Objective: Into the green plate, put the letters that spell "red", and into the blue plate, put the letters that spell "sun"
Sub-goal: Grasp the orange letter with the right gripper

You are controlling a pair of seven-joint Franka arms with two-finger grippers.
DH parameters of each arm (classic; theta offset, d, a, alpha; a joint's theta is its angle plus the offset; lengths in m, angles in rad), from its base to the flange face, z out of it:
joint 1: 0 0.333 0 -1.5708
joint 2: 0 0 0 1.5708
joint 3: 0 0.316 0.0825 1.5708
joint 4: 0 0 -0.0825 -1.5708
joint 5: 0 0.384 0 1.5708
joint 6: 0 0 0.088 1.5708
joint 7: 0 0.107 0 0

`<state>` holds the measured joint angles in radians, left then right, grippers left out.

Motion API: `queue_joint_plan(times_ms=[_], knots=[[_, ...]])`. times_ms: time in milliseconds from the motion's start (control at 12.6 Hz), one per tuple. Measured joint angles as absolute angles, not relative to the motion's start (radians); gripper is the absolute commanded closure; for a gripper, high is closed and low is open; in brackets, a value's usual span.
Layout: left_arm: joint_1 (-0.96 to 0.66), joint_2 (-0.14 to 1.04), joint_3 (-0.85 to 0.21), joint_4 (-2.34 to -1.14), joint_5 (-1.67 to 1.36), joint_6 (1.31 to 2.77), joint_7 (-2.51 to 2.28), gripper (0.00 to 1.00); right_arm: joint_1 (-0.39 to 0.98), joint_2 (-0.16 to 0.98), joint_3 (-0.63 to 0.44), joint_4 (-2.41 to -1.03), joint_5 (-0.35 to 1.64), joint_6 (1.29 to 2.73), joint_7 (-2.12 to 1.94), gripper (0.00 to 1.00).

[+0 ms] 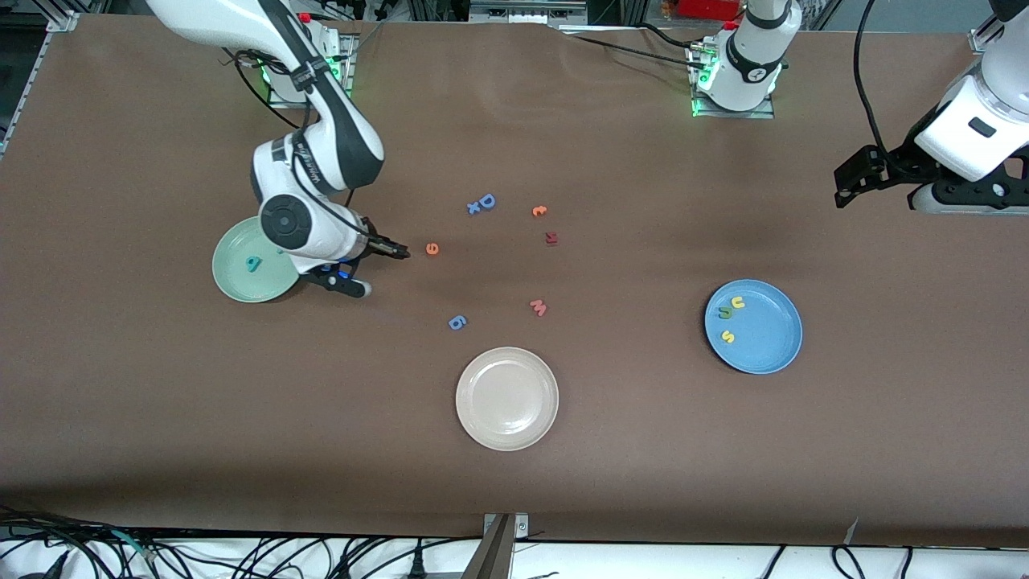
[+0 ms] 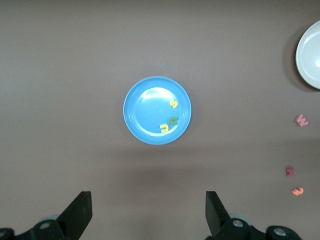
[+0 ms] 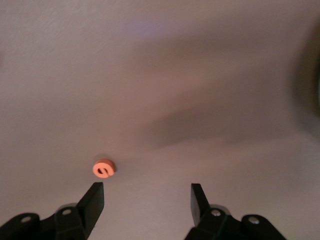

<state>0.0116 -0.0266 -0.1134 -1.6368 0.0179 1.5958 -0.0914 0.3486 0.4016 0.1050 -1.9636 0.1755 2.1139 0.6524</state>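
Right claw, released and empty, is poised just short of the orange "e"; approached off-centre, the letter could be nudged away. Left claw waits released above the blue plate.

I read foam letters only: a teal "d" in my green plate; a yellow "s" and "u" in the blue plate; an orange "e", blue "D" and pink "w" on the tabletop.

Brown table, cables perhaps on floor
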Motion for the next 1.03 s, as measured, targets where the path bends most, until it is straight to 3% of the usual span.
queue_joint_plan(times_ms=[715, 795, 1033], knots=[[0.002, -0.028, -0.113, -1.616, 0.015, 1.519, -0.091, 0.00, 0.481, 0.534, 0.113, -1.965, 0.172, 2.307, 0.663, 0.22], [0.001, -0.029, -0.113, -1.615, 0.015, 1.518, -0.091, 0.00, 0.485, 0.541, 0.113, -1.965, 0.171, 2.309, 0.663, 0.24], [0.001, -0.031, -0.113, -1.611, 0.015, 1.515, -0.091, 0.00, 0.496, 0.557, 0.113, -1.965, 0.170, 2.317, 0.662, 0.43]])
